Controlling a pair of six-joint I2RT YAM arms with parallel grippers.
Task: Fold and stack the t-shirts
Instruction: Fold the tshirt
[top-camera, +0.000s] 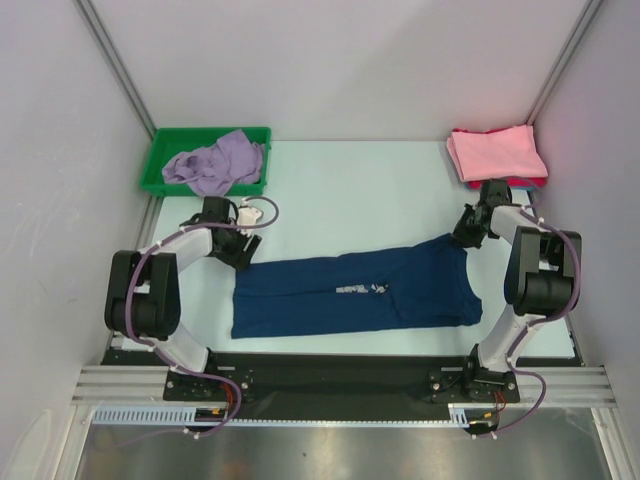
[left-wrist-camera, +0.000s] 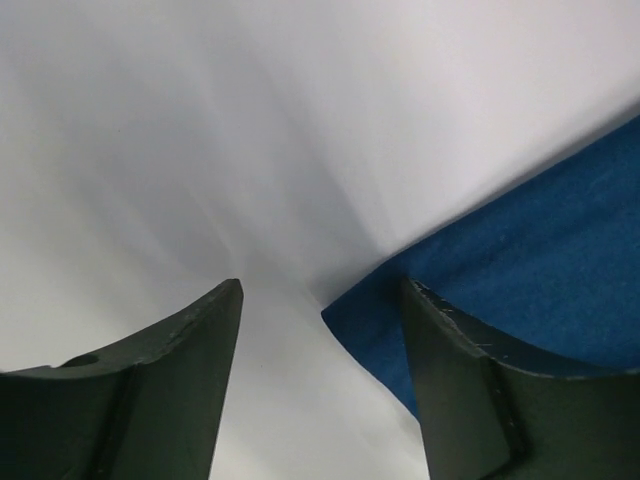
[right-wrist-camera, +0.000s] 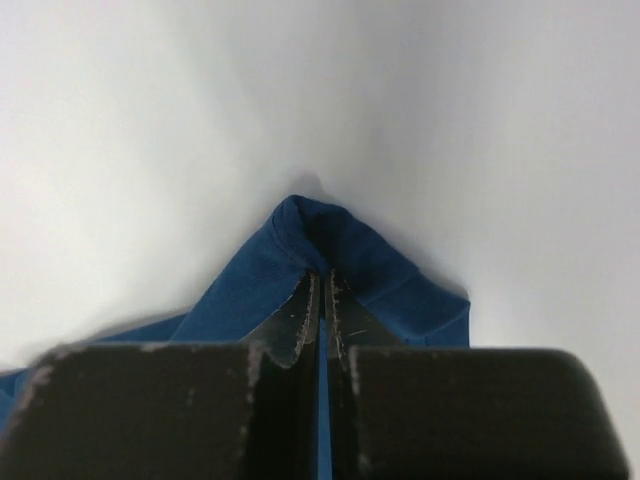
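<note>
A navy blue t-shirt (top-camera: 355, 290) lies folded lengthwise across the table, a small pale print showing on its middle. My right gripper (top-camera: 466, 238) is shut on its far right corner; in the right wrist view the navy blue t-shirt (right-wrist-camera: 260, 275) bunches up between the closed jaws of that gripper (right-wrist-camera: 320, 275). My left gripper (top-camera: 243, 258) hangs open at the shirt's far left corner. In the left wrist view a corner of the blue cloth (left-wrist-camera: 520, 260) lies just inside the right finger (left-wrist-camera: 450, 350), ungripped. A lavender t-shirt (top-camera: 215, 163) lies crumpled in the bin. Folded pink t-shirts (top-camera: 495, 154) are stacked at the far right.
A green plastic bin (top-camera: 165, 150) stands at the far left corner of the table. White walls close in the left, back and right sides. The arm bases sit on a black rail (top-camera: 340, 378) at the near edge.
</note>
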